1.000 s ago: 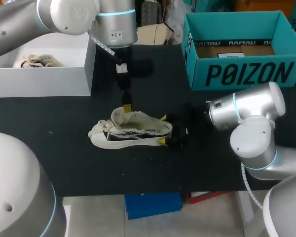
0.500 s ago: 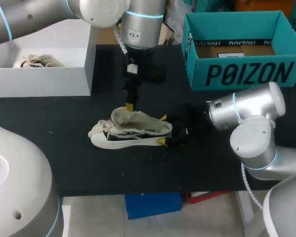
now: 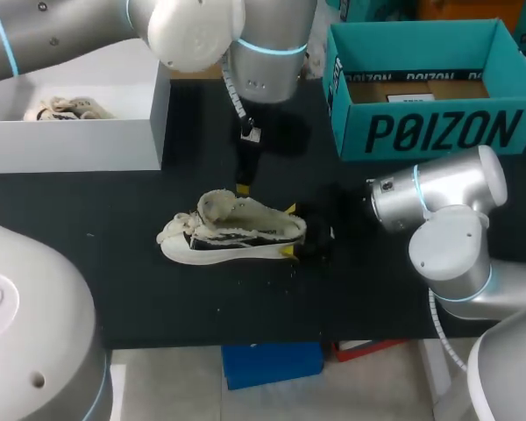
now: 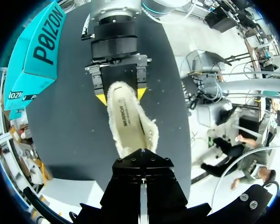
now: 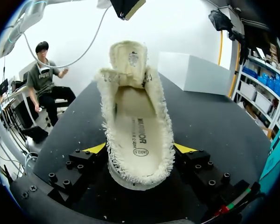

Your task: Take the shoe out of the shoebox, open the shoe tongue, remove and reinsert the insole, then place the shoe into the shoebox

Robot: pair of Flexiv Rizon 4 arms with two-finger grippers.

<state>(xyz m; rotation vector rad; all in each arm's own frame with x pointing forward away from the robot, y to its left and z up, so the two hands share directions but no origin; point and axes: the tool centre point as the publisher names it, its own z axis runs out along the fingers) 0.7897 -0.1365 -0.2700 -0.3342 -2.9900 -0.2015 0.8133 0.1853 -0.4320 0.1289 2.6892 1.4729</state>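
1. Two sides of the heel are pinched by our right gripper [image 3: 288,230], its jaws set fairly wide around the shoe [image 3: 232,230].
2. Our left gripper [image 3: 242,186] hangs just above the shoe's collar, apart from it; it is closed.
3. The shoe stands on its sole on the table [image 3: 158,289] at the frame's centre, out of the white shoebox at upper left, so we judge the first step done.
4. The tongue [image 5: 128,56] stands raised and the insole [image 5: 137,135] lies inside, likely not yet pulled. Removal, reinsertion and boxing remain.
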